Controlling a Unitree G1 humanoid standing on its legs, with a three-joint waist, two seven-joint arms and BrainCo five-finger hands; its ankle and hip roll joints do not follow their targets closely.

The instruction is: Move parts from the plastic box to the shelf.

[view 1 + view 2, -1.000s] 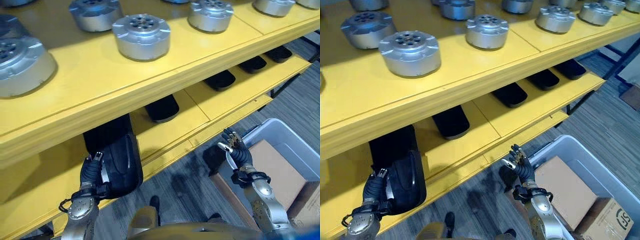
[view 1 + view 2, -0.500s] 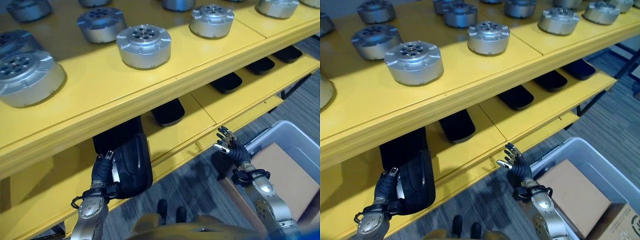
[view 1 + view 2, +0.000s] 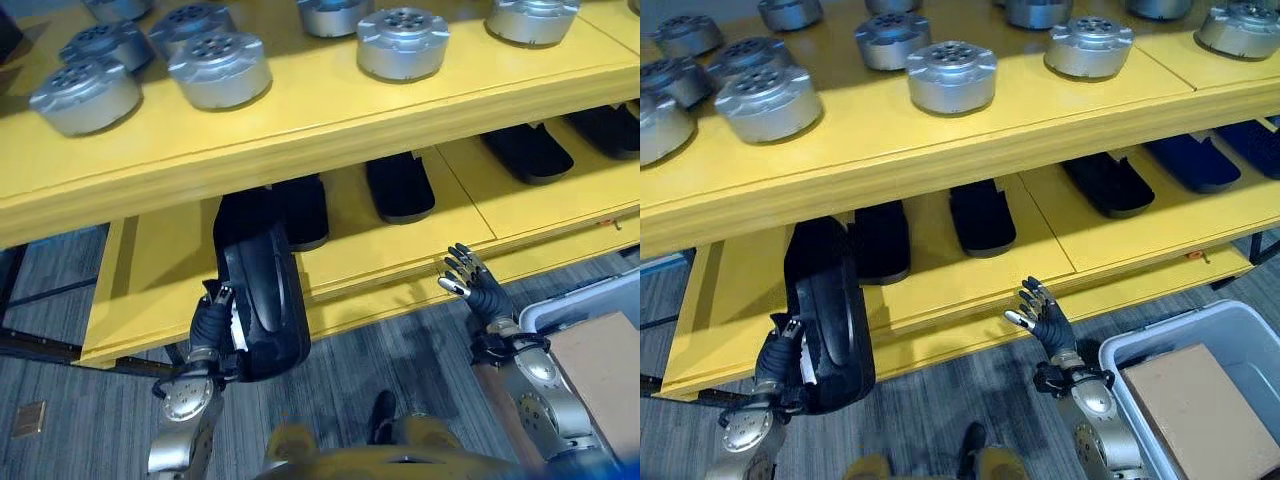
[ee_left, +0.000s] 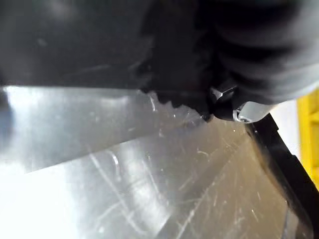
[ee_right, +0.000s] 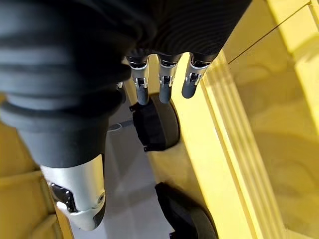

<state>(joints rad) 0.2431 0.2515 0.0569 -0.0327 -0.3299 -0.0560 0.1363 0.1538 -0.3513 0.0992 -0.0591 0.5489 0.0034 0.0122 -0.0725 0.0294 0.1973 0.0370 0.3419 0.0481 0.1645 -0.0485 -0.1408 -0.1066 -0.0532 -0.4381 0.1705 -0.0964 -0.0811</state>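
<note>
A large black curved part point(image 3: 262, 300) lies nearly flat, sticking out over the front edge of the yellow lower shelf point(image 3: 160, 270), its far end tucked under the upper shelf. My left hand point(image 3: 208, 330) is shut on its left edge, fingers curled round the rim. The left wrist view shows a shiny, scratched silvery surface point(image 4: 149, 169) from very close. My right hand point(image 3: 475, 290) hovers open in front of the lower shelf's edge, fingers point(image 5: 162, 82) straight, holding nothing. The grey plastic box point(image 3: 1120, 355) sits on the floor at the lower right.
Several black parts point(image 3: 398, 185) lie in a row on the lower shelf. Silver round parts point(image 3: 220, 68) stand on the upper shelf point(image 3: 330, 110). A cardboard box point(image 3: 1195, 400) lies inside the plastic box. Grey carpet floor runs below the shelf.
The camera has swung left and back, so more of the shelf's left end shows. My left hand keeps hold of the black part, which still lies nearly flat. The right hand stays open.
</note>
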